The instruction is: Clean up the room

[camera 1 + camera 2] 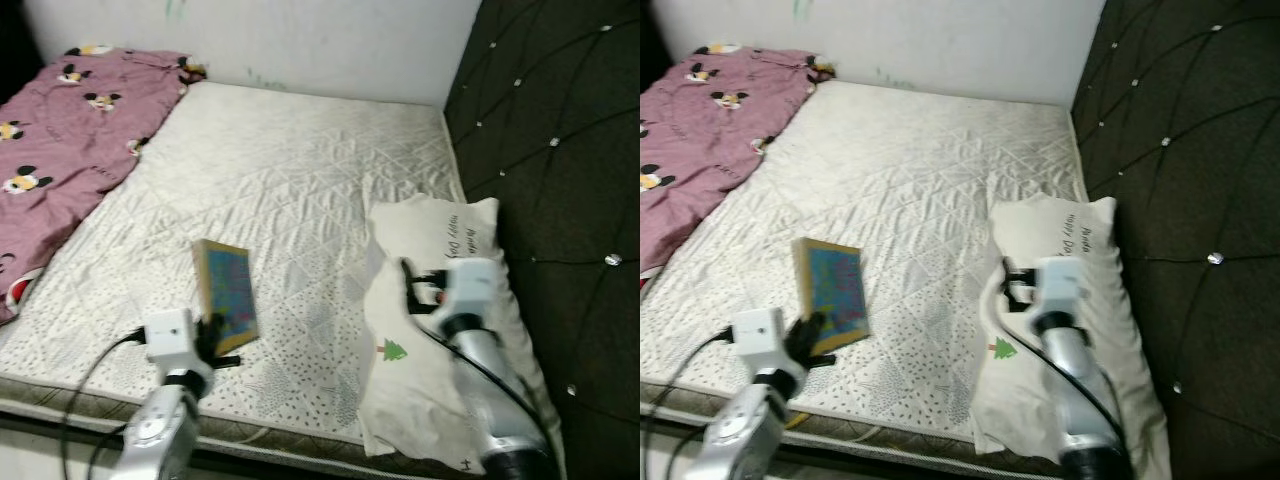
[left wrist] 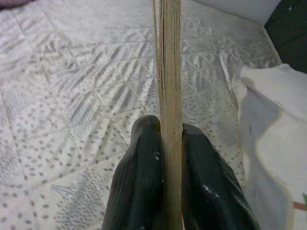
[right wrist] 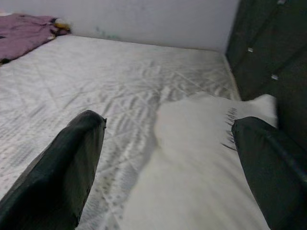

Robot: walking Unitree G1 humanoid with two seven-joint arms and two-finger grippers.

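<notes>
Over the mattress [image 1: 300, 180] our left gripper [image 2: 170, 158] pinches the stiff, light book [image 1: 226, 292] by its lower edge, a tippy hold, while our right gripper [image 3: 168, 158] gapes above the soft pillow [image 1: 430, 330].

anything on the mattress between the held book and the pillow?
Nothing. In the left eye view, the stretch between the book, clamped by the left gripper, and the pillow is bare quilted mattress. The left wrist view agrees.

One book [image 1: 225, 293], one white pillow [image 1: 430, 330], one pink blanket [image 1: 70, 130], one mattress [image 1: 290, 170], and two end effectors.
</notes>
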